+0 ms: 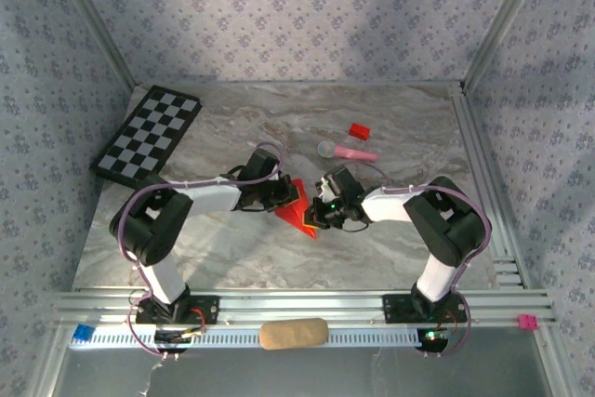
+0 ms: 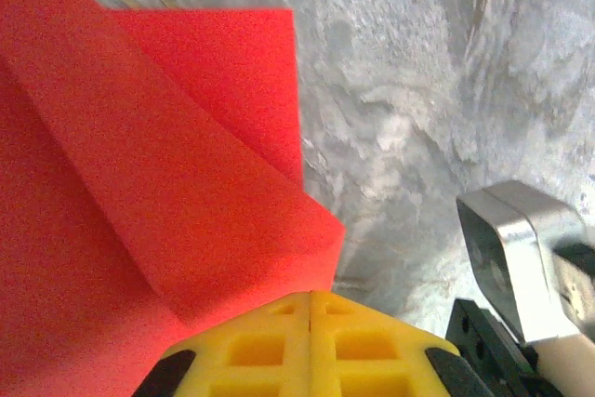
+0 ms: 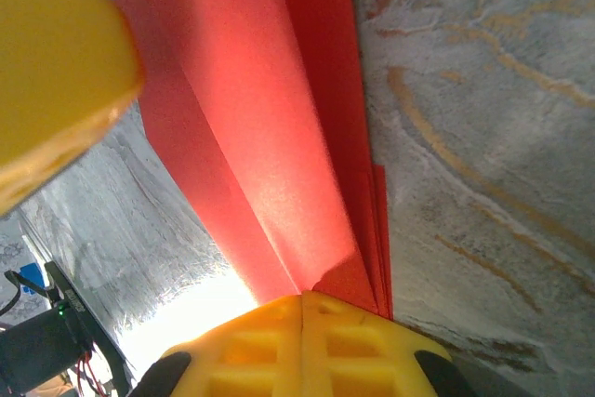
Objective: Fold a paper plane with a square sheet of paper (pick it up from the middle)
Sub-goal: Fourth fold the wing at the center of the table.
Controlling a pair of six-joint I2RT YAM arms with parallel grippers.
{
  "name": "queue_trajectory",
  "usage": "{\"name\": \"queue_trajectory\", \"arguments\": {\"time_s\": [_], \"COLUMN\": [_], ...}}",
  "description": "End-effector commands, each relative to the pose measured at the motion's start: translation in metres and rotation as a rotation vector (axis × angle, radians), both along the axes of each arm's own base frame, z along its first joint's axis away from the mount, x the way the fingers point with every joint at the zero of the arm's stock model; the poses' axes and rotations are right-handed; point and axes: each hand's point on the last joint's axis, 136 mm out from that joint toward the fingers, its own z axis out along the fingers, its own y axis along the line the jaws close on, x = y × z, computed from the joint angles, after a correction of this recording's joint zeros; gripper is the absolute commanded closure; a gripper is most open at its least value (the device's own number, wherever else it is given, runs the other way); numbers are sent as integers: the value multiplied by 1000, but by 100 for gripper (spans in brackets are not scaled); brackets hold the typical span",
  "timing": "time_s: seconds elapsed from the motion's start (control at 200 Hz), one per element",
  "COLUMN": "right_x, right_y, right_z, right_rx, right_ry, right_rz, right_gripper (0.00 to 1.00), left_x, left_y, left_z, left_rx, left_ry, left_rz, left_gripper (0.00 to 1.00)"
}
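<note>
The right claw is clamped shut on the slim bright red folded paper plane (image 1: 298,216) at the middle of the tabletop (image 1: 279,258), left claw (image 2: 310,302) shut but empty over its left flank, right claw (image 3: 302,304) on its right. Its long axis seemingly runs far-to-near, tip toward the near edge.

Pink stick (image 1: 351,152), red block (image 1: 359,131) obstruct beyond centre; checkerboard (image 1: 149,134) far left; near tabletop (image 1: 232,253) free.

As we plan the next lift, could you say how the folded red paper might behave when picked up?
The paper plane is a thin sheet, so probably very light. Its stacked, creased layers likely stiffen it lengthwise, though it may spring open. Pinched by the right end effector, it could tear if pulled hard.
</note>
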Motion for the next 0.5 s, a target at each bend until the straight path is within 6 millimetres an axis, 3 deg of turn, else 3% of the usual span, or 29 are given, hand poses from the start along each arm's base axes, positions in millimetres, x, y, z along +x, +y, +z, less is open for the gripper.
{"name": "queue_trajectory", "arguments": {"time_s": [0.0, 0.1, 0.255, 0.495], "right_x": [-22, -23, -24, -30], "right_y": [-26, -26, -29, -31], "right_z": [-32, -33, -36, -38], "right_rx": [-121, -124, -133, -153], "right_ry": [106, 108, 114, 121], "right_rz": [-27, -27, -32, -7], "right_gripper": [100, 100, 100, 100], "left_x": [-21, -25, -24, -1], "left_y": [-12, -15, -1, 17], "left_z": [-2, -11, -37, -50], "left_rx": [-20, -21, 58, 85], "left_ry": [38, 58, 102, 96], "left_rz": [-95, -111, -79, -20], "left_gripper": [94, 94, 94, 93]}}
